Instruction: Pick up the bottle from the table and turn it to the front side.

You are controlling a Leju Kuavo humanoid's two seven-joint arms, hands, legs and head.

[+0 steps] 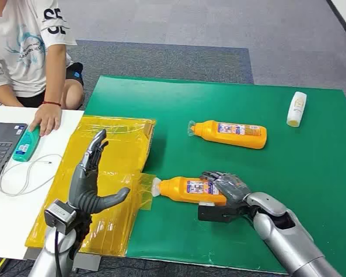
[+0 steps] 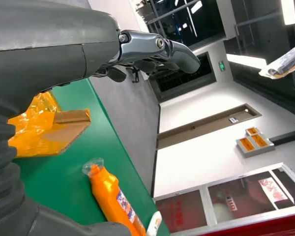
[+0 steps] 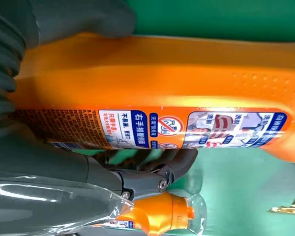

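Gripping near bottle (image 1: 191,190) by its base end, right hand (image 1: 223,193) wraps glossy rigid plastic; we judge slippery, light. Left hand (image 1: 89,179) spread, empty.

The left hand (image 2: 101,49) reaches out above the yellow sheet, fingers apart and holding nothing. An orange bottle (image 2: 108,196) lies on the mat, well apart from the yellow-wrapped cardboard (image 2: 49,130) near the hand.

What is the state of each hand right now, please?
Left hand: open, raised over the yellow sheet, holding nothing.
Right hand: closed around the near orange bottle lying on the green mat.
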